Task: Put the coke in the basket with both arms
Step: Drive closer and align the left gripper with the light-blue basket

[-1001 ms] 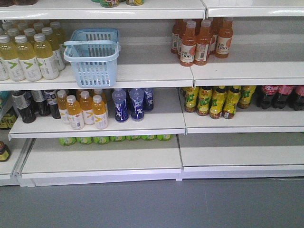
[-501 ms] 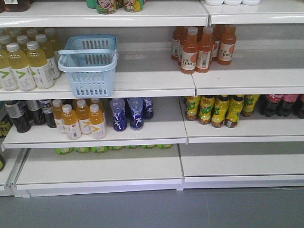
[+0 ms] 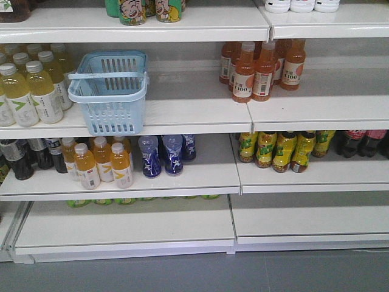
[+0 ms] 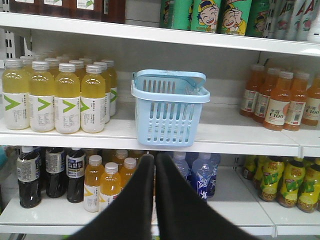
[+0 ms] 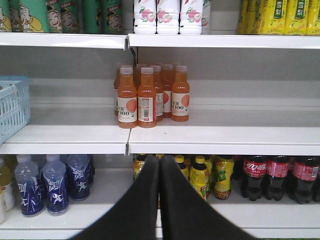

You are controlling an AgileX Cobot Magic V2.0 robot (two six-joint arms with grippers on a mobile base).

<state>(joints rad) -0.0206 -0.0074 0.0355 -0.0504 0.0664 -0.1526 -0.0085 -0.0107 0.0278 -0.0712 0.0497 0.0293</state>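
Light blue plastic basket (image 3: pixel 109 103), walls slotted vertically, thin hoop handle lying across the open top. Upright on the white shelf (image 3: pixel 194 114), just right of the yellow bottles (image 3: pixel 30 91), well apart from the orange bottles (image 3: pixel 261 70). At the left end effector (image 4: pixel 154 159), fingers pressed together, nothing held; same at the right end effector (image 5: pixel 159 160), facing the orange bottles. Against half a second ago: basket lower and further left in the front view, shelving likewise, more of the cartoon cans (image 3: pixel 143 9) showing above.
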